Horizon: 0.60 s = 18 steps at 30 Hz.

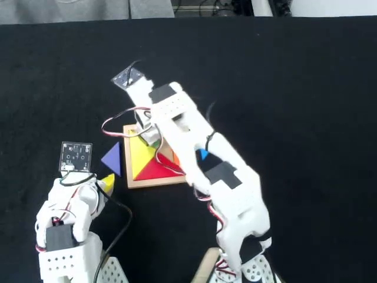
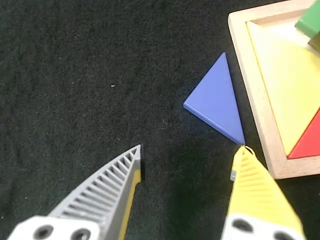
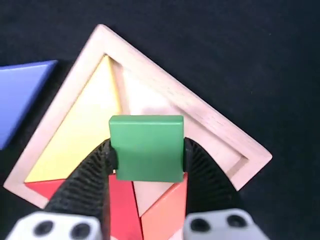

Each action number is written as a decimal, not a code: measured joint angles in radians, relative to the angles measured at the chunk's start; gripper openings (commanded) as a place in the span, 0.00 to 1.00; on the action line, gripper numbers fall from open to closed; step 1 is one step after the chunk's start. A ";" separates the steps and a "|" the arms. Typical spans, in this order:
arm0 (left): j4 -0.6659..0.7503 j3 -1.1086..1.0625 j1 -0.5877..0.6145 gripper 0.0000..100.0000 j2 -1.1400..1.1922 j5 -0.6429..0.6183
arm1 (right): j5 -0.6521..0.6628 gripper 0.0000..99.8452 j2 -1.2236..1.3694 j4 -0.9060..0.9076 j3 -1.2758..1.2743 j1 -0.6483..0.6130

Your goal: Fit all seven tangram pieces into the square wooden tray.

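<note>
Green square (image 3: 146, 147) is clamped in our right gripper (image 3: 147, 150) above the tray (image 3: 197, 111). The bare wood we need lies just beyond its leading edge, beside the yellow triangle (image 3: 82, 135). Our left gripper (image 2: 190, 147) gapes wide, nearer the blue triangle (image 2: 216, 100) outside.

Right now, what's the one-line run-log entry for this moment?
right gripper: shut on green square above tray | left gripper: open, beside blue triangle on table
</note>
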State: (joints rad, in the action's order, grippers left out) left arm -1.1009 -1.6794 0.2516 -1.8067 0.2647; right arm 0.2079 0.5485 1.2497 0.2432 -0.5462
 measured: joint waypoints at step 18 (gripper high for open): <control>0.000 0.000 0.000 0.29 0.000 0.000 | 0.000 0.02 0.060 0.017 0.064 0.017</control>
State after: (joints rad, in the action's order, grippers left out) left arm -1.1009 -1.6794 0.2516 -1.8067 0.2647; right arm 0.2079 0.6084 1.2666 0.3076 -0.5294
